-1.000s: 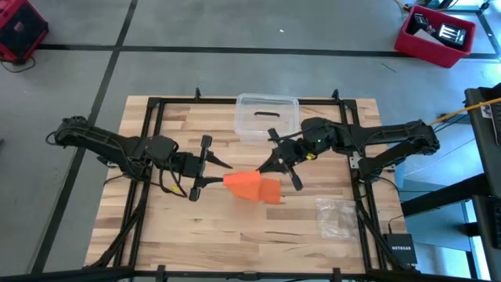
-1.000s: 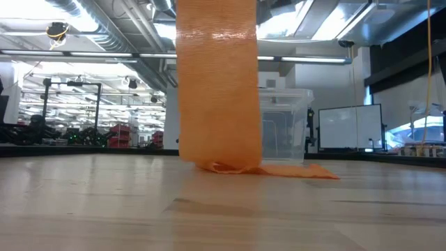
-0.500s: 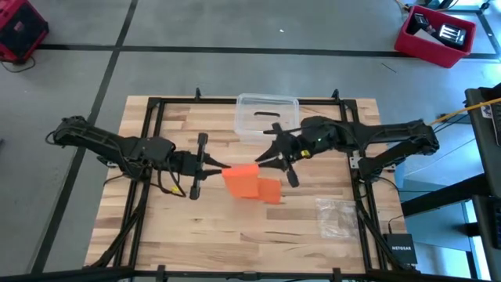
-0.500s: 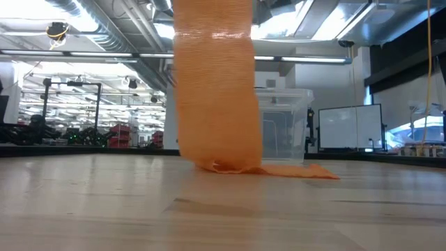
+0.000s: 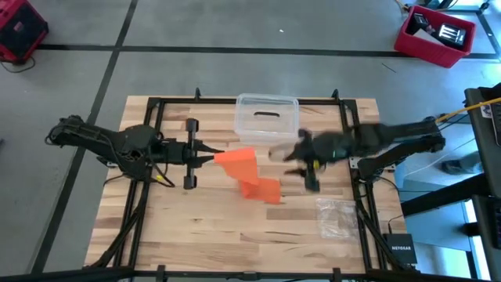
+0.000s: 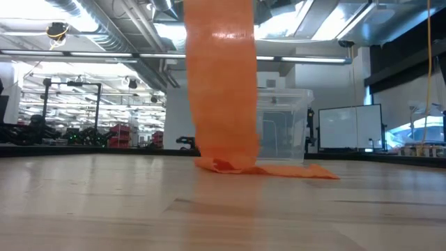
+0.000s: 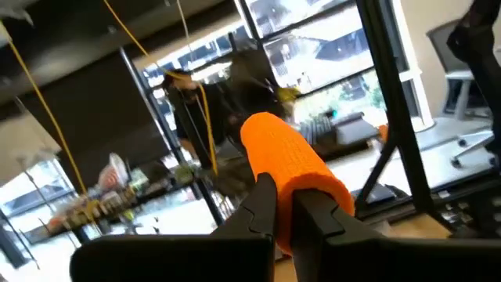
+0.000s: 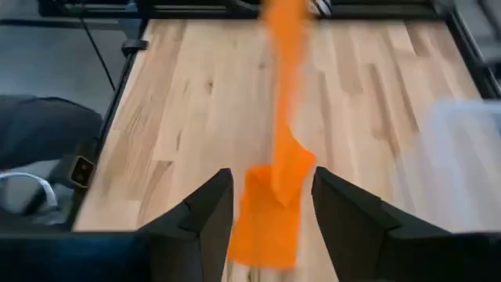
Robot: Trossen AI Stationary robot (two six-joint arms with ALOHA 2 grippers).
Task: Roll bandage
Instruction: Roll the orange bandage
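The bright orange bandage (image 5: pixel 237 159) is held up over the middle of the table. Its rolled upper end (image 7: pixel 288 160) sticks out past my left gripper (image 5: pixel 210 155), which is shut on it. From there a flat strip (image 6: pixel 221 90) hangs down, and its loose lower end (image 5: pixel 264 190) lies on the wood. My right gripper (image 5: pixel 291 155) stands open to the right of the bandage, touching nothing. In the right wrist view its fingers (image 8: pixel 210 211) frame the strip (image 8: pixel 283 168) from a distance. My left gripper pinches the bandage's rolled upper end at the end nearest the gripper (image 7: pixel 288 205), between its two fingers. The fingers come about level from the table's left and lie along the roll. The roll is lifted clear. The strip hangs below it, with its tail (image 6: pixel 286 169) on the table.
A clear plastic box (image 5: pixel 267 117) stands at the far middle of the table, just behind the bandage. A crinkled clear bag (image 5: pixel 337 213) lies near the right front. A black frame (image 5: pixel 149 110) runs around the tabletop. Bare wood lies in front of the bandage.
My left gripper has shut on the bandage's upper end and risen a little with it. My right gripper has opened, let go of the bandage, drawn back toward the table's right edge and tipped downward. The strip's top has shifted; its tail stays on the table.
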